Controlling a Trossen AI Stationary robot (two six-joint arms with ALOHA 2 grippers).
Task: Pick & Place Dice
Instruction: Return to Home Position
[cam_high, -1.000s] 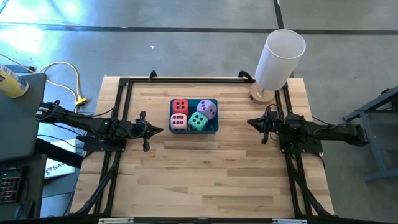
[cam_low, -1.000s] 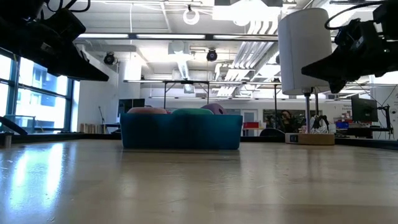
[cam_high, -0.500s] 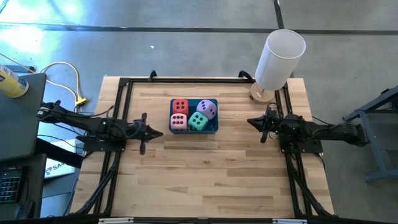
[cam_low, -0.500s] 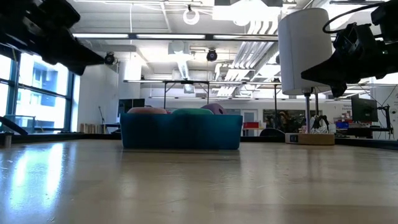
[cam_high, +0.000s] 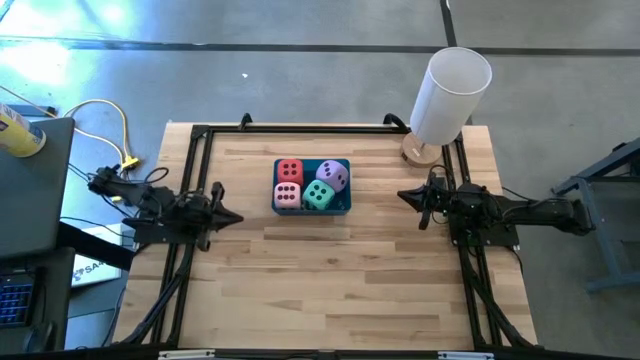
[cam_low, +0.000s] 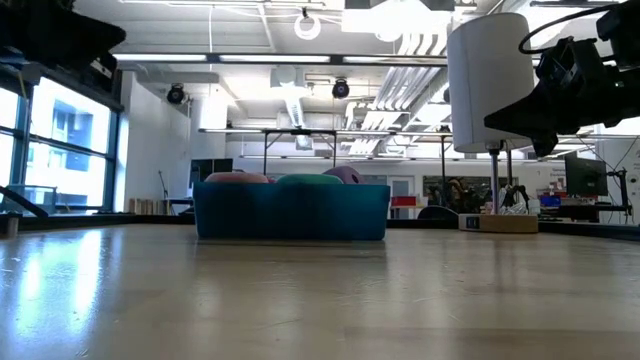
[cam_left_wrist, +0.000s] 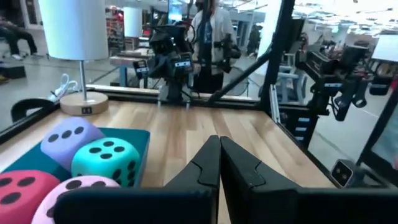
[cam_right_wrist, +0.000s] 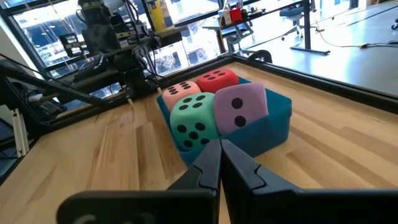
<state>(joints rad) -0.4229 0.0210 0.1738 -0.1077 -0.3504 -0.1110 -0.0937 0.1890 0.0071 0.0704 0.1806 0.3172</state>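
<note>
Blue rectangular open-topped bin: stands on the pale wooden plank table; all places below are given from it.
Soft red die with dark pips: inside the bin, in the corner on the left arm's side, along the wall that faces the lamp's edge of the table.
Soft pink die with dark pips: inside the bin, touching the red die, in the other corner on the left arm's side.
Soft purple die with dark pips: inside the bin, on the right arm's side, level with the red die.
Soft teal-green die with dark pips: inside the bin, on the right arm's side, touching the pink die and the purple die.
Fill: in the low view the dice tops show above the bin's rim.
Left gripper: well apart from the bin on the left arm's side, over the black metal frame at the table's edge; fingers pressed flat together, holding nothing.
Right gripper: apart from the bin on the opposite side, pointing towards it; fingers closed tip to tip, empty.
White cylindrical lamp on a round wooden base: at the table corner beyond the bin, on the right arm's side.
Person: in the left wrist view, stands beyond the table, past the bin and behind the right arm.
</note>
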